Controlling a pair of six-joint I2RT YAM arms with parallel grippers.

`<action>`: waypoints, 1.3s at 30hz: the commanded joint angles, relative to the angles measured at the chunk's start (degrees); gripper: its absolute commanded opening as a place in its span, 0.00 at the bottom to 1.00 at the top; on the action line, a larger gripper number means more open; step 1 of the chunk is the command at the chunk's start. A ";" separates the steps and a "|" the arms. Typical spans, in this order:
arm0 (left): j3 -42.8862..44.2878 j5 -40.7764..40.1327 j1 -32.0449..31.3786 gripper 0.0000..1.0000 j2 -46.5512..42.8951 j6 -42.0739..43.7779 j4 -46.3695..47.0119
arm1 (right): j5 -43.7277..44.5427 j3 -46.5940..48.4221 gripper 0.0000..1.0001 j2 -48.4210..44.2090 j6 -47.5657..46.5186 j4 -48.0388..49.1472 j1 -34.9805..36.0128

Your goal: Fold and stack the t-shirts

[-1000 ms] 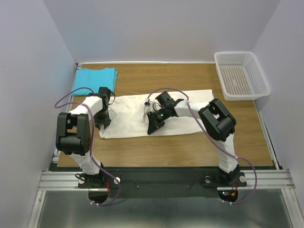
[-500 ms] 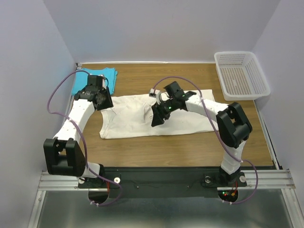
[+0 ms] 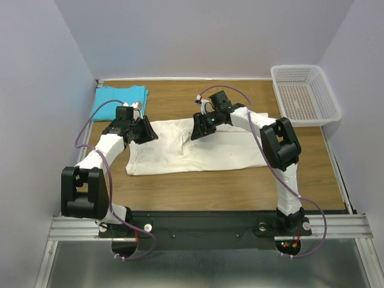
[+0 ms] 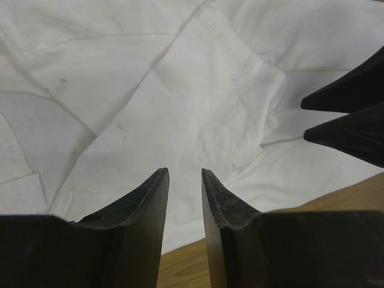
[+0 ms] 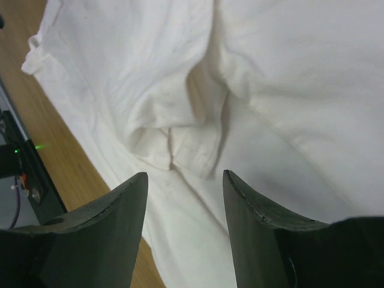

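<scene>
The cream-white t-shirt (image 3: 204,150) lies rumpled across the middle of the wooden counter (image 3: 240,180). The turquoise t-shirt (image 3: 120,99) sits folded at the far left corner. The left gripper (image 4: 185,171) hangs over the white shirt's left end, jaws narrowly parted and empty. The right gripper (image 5: 185,174), jaws wider and empty, hovers above a bunched fold near its far edge.

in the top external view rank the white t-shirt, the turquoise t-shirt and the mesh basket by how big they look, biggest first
1. cream-white t-shirt, spread out, clearly largest
2. white mesh basket
3. turquoise t-shirt, folded and partly hidden, so third place is less sure
</scene>
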 commanded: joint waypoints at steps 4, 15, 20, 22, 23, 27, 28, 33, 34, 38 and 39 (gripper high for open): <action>-5.85 5.30 -0.41 0.39 1.38 -4.31 8.27 | 3.34 5.86 0.58 4.37 0.27 0.72 -0.17; -10.51 5.30 -1.47 0.38 4.81 -5.54 10.55 | 0.53 4.99 0.52 7.10 -0.17 -1.21 1.23; -11.30 4.60 -1.47 0.38 5.60 -5.37 10.91 | -0.18 3.84 0.50 6.57 -0.26 -1.30 2.56; -11.48 4.42 -1.47 0.38 6.22 -5.28 11.00 | -0.01 3.40 0.50 6.40 -0.17 -1.39 2.91; -11.65 4.59 -1.47 0.38 6.31 -5.28 11.17 | 0.17 3.32 0.49 6.39 -0.08 -1.39 2.91; -12.18 4.07 -1.47 0.38 7.01 -5.10 11.61 | 1.66 2.96 0.40 6.13 -0.08 -1.56 2.91; -12.27 3.98 -1.47 0.38 7.18 -5.01 11.52 | 2.01 2.96 0.37 6.04 -0.17 -1.65 2.91; -12.62 3.45 -1.47 0.38 7.71 -4.75 11.43 | 6.48 3.93 0.13 4.47 -1.48 -2.18 2.91; -12.71 3.37 -1.47 0.38 7.71 -4.75 11.52 | 7.28 4.10 0.07 4.03 -1.75 -2.26 2.91; -12.89 2.66 -1.47 0.38 8.50 -4.13 11.35 | 10.62 5.68 0.01 2.09 -3.24 -2.53 2.82; -12.80 2.58 -1.47 0.38 8.85 -4.05 11.26 | 11.32 6.21 0.01 1.65 -3.77 -2.70 2.73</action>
